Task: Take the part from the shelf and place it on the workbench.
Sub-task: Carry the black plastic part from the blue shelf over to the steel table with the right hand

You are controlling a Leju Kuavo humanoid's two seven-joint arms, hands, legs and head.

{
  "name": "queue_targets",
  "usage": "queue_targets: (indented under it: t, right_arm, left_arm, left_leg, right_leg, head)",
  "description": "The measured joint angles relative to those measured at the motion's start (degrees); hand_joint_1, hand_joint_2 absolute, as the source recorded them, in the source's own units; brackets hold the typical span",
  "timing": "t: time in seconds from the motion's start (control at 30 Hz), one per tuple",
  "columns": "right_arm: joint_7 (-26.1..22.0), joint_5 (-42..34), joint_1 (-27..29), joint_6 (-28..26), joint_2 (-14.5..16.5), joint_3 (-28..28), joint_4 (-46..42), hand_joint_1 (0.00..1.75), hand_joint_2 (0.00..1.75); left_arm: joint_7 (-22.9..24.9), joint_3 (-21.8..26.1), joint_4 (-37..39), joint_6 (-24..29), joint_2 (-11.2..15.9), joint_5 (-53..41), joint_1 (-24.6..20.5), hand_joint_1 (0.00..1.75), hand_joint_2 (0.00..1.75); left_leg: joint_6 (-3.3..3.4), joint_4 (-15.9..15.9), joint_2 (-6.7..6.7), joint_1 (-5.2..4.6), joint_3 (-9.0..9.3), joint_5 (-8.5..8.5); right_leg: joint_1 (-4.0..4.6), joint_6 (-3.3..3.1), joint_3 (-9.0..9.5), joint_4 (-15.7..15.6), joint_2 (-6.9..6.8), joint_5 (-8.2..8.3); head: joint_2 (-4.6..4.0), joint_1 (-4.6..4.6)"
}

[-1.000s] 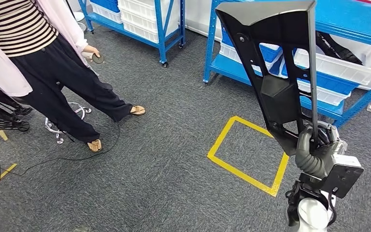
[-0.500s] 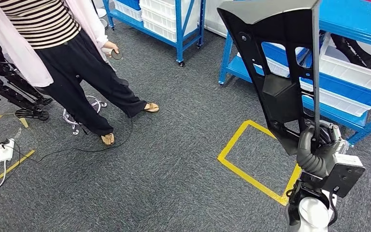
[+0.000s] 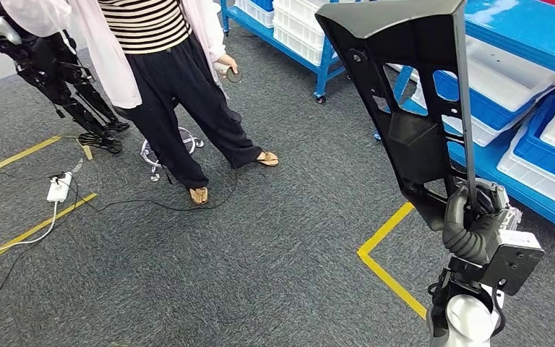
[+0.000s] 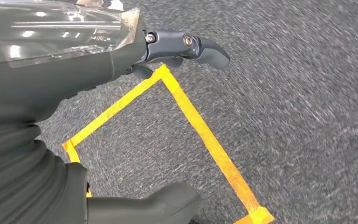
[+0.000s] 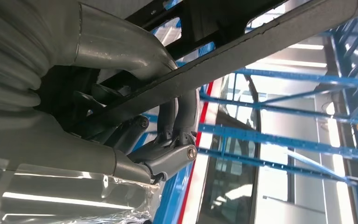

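my right hand (image 3: 468, 230) gripped the black part (image 3: 412, 94) by its lower end, holding it upright; my left hand (image 4: 51, 93) hung open over the carpet (image 3: 260, 253).

The right arm rose from the lower right of the head view, its wrist bent up, and the right hand (image 3: 468, 225) gripped the lower end of the black part (image 3: 412, 101), thumb and fingers (image 5: 168, 161) wrapped round its edge. The left hand (image 4: 121, 60) hung above the floor, fingers apart and holding nothing, the thumb (image 4: 154, 205) apart from them.
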Motion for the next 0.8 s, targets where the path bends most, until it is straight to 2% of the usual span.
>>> queue_targets:
  t: [0.03, 0.07, 0.13, 0.17, 0.2, 0.27, 0.3, 0.33, 0.37, 0.4, 0.47, 0.5, 0.53, 0.57, 0.63, 0.67, 0.7, 0.73, 0.8]
  right_arm:
    - [0.00, 0.00, -0.07, 0.02, 0.01, 0.01, 0.00, 1.75, 1.75]
    - [0.00, -0.01, -0.13, 0.04, 0.02, 0.02, 0.00, 1.75, 1.75]
    - [0.00, -0.01, -0.32, 0.07, 0.07, 0.08, 0.00, 1.75, 1.75]
    - [0.01, -0.02, -0.48, 0.09, 0.11, 0.14, 0.00, 1.75, 1.75]
    - [0.01, -0.03, -0.63, 0.11, 0.18, 0.19, 0.00, 1.75, 1.75]
    - [0.02, -0.08, -0.75, 0.17, 0.30, 0.25, 0.01, 1.75, 1.75]
    - [0.02, -0.10, -0.74, 0.21, 0.32, 0.25, 0.03, 1.75, 1.75]
    - [0.02, -0.11, -0.74, 0.24, 0.34, 0.25, 0.06, 1.75, 1.75]
    - [0.02, -0.11, -0.74, 0.27, 0.36, 0.25, 0.10, 1.75, 1.75]
    - [0.02, -0.11, -0.74, 0.32, 0.38, 0.25, 0.13, 1.75, 1.75]
    - [0.02, -0.11, -0.76, 0.38, 0.42, 0.26, 0.15, 1.75, 1.75]
    - [0.02, -0.11, -0.81, 0.41, 0.43, 0.26, 0.14, 1.75, 1.75]
    - [0.02, -0.11, -0.88, 0.42, 0.43, 0.26, 0.14, 1.75, 1.75]
    - [0.02, -0.11, -0.95, 0.43, 0.45, 0.27, 0.13, 1.75, 1.75]
    - [0.02, -0.11, -1.06, 0.43, 0.50, 0.34, 0.13, 1.75, 1.75]
    - [0.03, -0.11, -1.09, 0.43, 0.52, 0.38, 0.14, 1.75, 1.75]
    - [0.02, -0.10, -1.10, 0.43, 0.53, 0.42, 0.14, 1.75, 1.75]
    - [0.02, -0.10, -1.10, 0.44, 0.52, 0.45, 0.14, 1.75, 1.75]
    - [0.02, -0.10, -1.01, 0.45, 0.44, 0.46, 0.19, 1.75, 1.75]
  left_arm:
    - [0.02, 0.01, 0.00, 0.01, -0.01, 0.02, 0.02, 0.00, 1.75]
    - [0.05, 0.01, 0.01, 0.03, -0.01, 0.04, 0.07, 0.00, 1.75]
    - [0.13, 0.03, 0.01, 0.14, 0.04, 0.10, 0.28, 0.00, 1.75]
    - [0.19, 0.04, 0.02, 0.25, 0.05, 0.12, 0.37, 0.00, 1.75]
    - [0.24, 0.05, 0.01, 0.35, 0.05, 0.16, 0.41, 0.00, 1.75]
    - [0.33, 0.05, 0.01, 0.50, 0.03, 0.24, 0.37, 0.00, 1.75]
    - [0.35, 0.05, 0.01, 0.51, 0.02, 0.28, 0.33, 0.00, 1.75]
    - [0.37, 0.05, 0.02, 0.51, 0.02, 0.29, 0.32, 0.00, 1.75]
    - [0.39, 0.06, 0.02, 0.51, 0.02, 0.32, 0.33, 0.00, 1.75]
    - [0.42, 0.07, 0.02, 0.51, 0.04, 0.34, 0.34, 0.00, 1.75]
    - [0.45, 0.10, 0.01, 0.52, 0.08, 0.35, 0.31, 0.00, 1.75]
    - [0.45, 0.12, 0.00, 0.53, 0.08, 0.34, 0.24, 0.00, 1.75]
    - [0.45, 0.14, 0.01, 0.54, 0.07, 0.33, 0.16, 0.00, 1.75]
    - [0.45, 0.15, 0.01, 0.55, 0.04, 0.33, 0.10, 0.00, 1.75]
    - [0.46, 0.22, 0.02, 0.56, 0.01, 0.32, 0.05, 0.00, 1.75]
    - [0.45, 0.26, 0.02, 0.56, -0.03, 0.32, 0.06, 0.00, 1.75]
    - [0.46, 0.32, 0.01, 0.56, -0.03, 0.32, 0.05, 0.00, 1.75]
    - [0.46, 0.38, 0.01, 0.57, -0.03, 0.32, 0.01, 0.00, 1.75]
    - [0.47, 0.51, 0.00, 0.57, 0.04, 0.33, -0.10, 0.00, 1.75]
  left_leg:
    - [-0.22, 0.08, -0.45, -0.09, -0.14, 0.01]
    - [-0.50, 0.11, -0.84, -0.13, -0.32, 0.06]
    - [-1.07, 0.10, -1.27, 0.04, -0.60, 0.13]
    - [-1.34, 0.62, -0.57, 0.02, -0.88, -0.25]
    - [-1.62, 2.21, 0.66, 0.01, -1.62, -1.28]
    - [-2.15, 8.66, 3.68, 0.10, -4.72, -4.68]
    - [-2.41, 12.57, 4.48, 0.29, -6.71, -6.30]
    - [-2.59, 15.35, 4.87, 0.47, -8.21, -7.11]
    - [-2.72, 16.19, 5.10, 0.61, -8.77, -6.88]
    - [-2.77, 14.66, 5.35, 0.72, -8.08, -5.64]
    - [-2.64, 6.89, 6.89, 0.75, -4.03, -2.12]
    - [-2.46, 3.42, 7.62, 0.65, -2.14, -0.94]
    - [-2.25, 1.29, 8.15, 0.49, -0.98, -0.41]
    - [-2.03, 0.50, 8.21, 0.26, -0.59, -0.42]
    - [-1.40, 0.30, 7.03, -0.01, -0.55, -0.30]
    - [-1.03, 0.03, 6.48, -0.04, -0.39, -0.17]
    - [-0.58, -0.22, 6.01, 0.05, -0.22, 0.02]
    - [-0.20, -0.45, 5.53, 0.20, -0.05, 0.20]
    - [0.16, -0.48, 4.43, 0.22, -0.06, 0.27]
  right_leg:
    - [0.04, -0.29, 0.80, -1.93, 0.55, 0.74]
    - [0.16, -0.71, 1.02, -2.60, 0.70, 0.99]
    - [0.06, -1.51, 1.17, -2.74, -0.24, 1.28]
    - [-0.13, -1.92, 1.32, -2.89, -0.68, 1.42]
    - [-0.34, -2.38, 1.51, -3.05, -1.19, 1.49]
    - [-0.30, -3.13, 1.81, -3.17, -2.25, 1.39]
    - [-0.17, -3.36, 1.88, -3.16, -2.86, 1.29]
    - [-0.08, -3.46, 1.93, -3.15, -3.46, 1.21]
    - [-0.04, -3.52, 1.96, -3.15, -4.04, 1.14]
    - [-0.04, -3.51, 2.04, -3.14, -4.60, 1.05]
    - [0.01, -3.26, 2.36, -3.15, -5.56, 0.75]
    - [0.23, -2.98, 2.50, -3.13, -5.98, 0.54]
    - [0.47, -2.68, 2.60, -3.14, -6.32, 0.34]
    - [0.74, -2.38, 2.68, -3.19, -6.69, 0.19]
    - [0.93, -1.81, 2.81, -3.29, -7.41, -0.11]
    - [0.83, -1.58, 2.77, -2.88, -7.17, -0.51]
    - [0.68, -1.51, 2.25, -1.51, -6.33, -1.36]
    - [0.52, -1.55, 1.06, 1.14, -5.15, -2.73]
    - [0.33, -1.78, -2.86, 9.15, -2.97, -5.95]
  head:
    - [0.00, -0.05]
    - [0.00, -0.07]
    - [0.00, -0.11]
    - [0.00, -0.11]
    - [0.00, -0.29]
    - [0.00, -0.58]
    - [0.00, -0.72]
    - [0.00, -0.69]
    - [0.00, -0.72]
    - [0.00, -0.72]
    - [0.00, -0.76]
    - [0.00, -0.69]
    - [0.00, -0.63]
    - [0.00, -0.54]
    - [0.00, -0.45]
    - [0.00, -0.39]
    - [0.00, -0.33]
    - [0.00, -0.27]
    - [0.00, -0.14]
